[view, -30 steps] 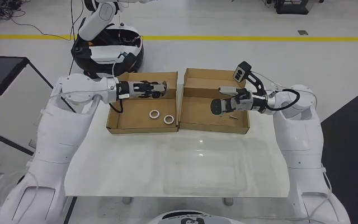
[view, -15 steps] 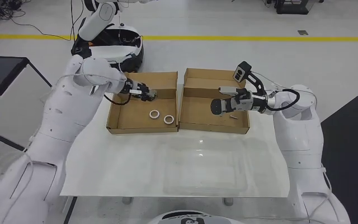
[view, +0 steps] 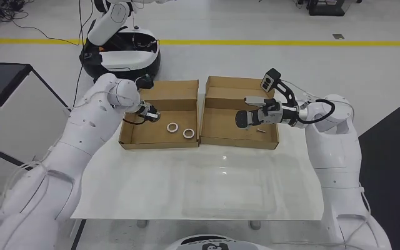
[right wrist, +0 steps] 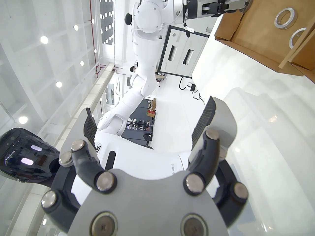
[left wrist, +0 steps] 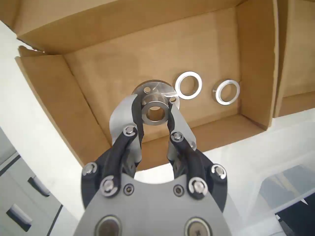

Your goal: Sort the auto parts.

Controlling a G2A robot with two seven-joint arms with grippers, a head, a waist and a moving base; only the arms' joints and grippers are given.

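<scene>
light: bright, from ceiling lamps (right wrist: 44,39); glare: on white table (view: 144,181); shadows: soft; wrist views: edges bowed

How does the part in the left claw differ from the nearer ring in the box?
The flanged hub has a raised collar and a wide flange with small holes; the ring is a plain band. The hub is gripped in the left claw; the ring lies loose and flat on the cardboard box floor. Both are shiny metal with a round bore.
</scene>
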